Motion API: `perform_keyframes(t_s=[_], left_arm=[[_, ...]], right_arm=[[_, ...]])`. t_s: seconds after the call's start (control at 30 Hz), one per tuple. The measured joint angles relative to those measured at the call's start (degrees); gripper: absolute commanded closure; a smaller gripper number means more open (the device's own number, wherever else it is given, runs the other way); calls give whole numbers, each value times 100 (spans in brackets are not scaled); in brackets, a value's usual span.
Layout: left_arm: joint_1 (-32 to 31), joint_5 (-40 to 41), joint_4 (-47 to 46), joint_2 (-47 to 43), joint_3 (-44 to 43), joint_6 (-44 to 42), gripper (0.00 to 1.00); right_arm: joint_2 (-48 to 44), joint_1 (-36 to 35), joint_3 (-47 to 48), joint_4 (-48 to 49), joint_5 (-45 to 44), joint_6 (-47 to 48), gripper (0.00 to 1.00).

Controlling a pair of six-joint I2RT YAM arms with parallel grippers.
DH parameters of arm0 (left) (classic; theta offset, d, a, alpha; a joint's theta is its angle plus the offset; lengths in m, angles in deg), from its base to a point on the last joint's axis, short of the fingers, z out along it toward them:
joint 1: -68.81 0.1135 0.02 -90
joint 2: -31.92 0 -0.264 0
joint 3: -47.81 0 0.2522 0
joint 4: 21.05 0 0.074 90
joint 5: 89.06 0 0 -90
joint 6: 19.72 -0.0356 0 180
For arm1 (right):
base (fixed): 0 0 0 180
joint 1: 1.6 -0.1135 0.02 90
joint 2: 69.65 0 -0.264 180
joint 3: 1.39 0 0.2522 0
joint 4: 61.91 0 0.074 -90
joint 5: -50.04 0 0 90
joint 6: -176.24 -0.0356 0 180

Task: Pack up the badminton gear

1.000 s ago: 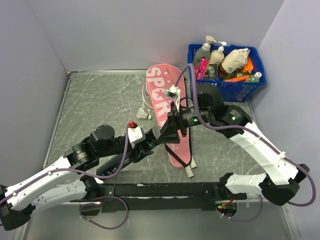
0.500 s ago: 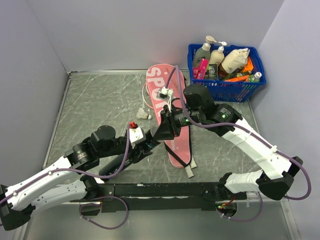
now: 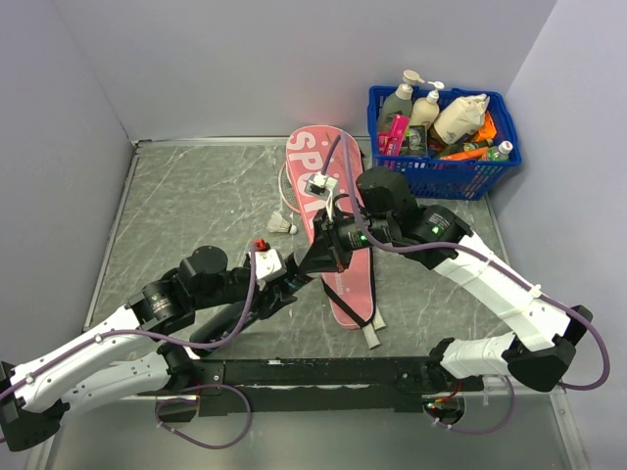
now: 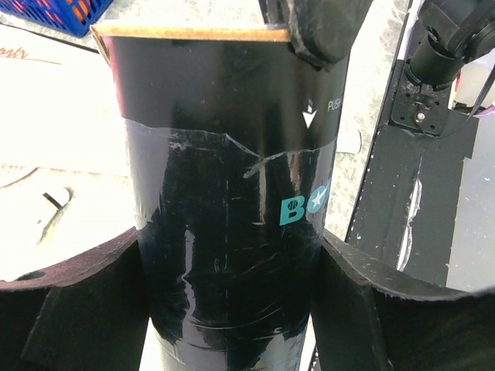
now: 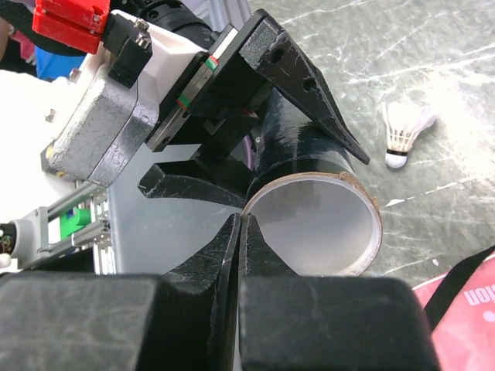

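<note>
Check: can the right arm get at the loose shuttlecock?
Probably yes: the shuttlecock lies uncovered on the table, close to the right tool, but that tool is shut at the tube's mouth.

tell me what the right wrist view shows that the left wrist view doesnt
Only the right wrist view shows the black tube's open mouth with its pale inside, the right jaws closed together at its rim, and a white shuttlecock lying on the table beyond. Only the left wrist view shows the tube's side close up, with teal lettering and a small white arrow, plus a corner of the blue basket. Both show the tube held between the left jaws.
</note>
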State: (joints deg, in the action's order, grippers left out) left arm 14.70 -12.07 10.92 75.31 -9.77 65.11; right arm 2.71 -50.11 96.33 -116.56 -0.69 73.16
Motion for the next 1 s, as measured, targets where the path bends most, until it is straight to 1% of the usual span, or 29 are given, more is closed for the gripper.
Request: perform_keyframes(t_s=[0.27, 0.4, 0.53, 0.63, 0.77, 0.87, 1.0], left_arm=[[2, 44, 4, 2, 20, 7, 80], [0, 35, -138, 46, 20, 31, 80], [-7, 24, -339, 61, 20, 42, 80], [-4, 48, -289, 66, 22, 57, 80], [-11, -2, -291, 68, 22, 90, 81], [-15, -24, -299, 68, 22, 98, 81], [-15, -24, -304, 68, 22, 131, 81]], right_arm=[[-59, -9, -81, 63, -146, -146, 100], [-179, 92, -155, 138, -131, -234, 100], [-389, 376, -341, 295, 61, -326, 100], [-610, 723, -461, 409, 229, -411, 100], [-861, 1154, -568, 514, 234, -483, 100], [-890, 1318, -625, 564, 81, -518, 100], [-800, 1399, -651, 503, -509, -511, 100]])
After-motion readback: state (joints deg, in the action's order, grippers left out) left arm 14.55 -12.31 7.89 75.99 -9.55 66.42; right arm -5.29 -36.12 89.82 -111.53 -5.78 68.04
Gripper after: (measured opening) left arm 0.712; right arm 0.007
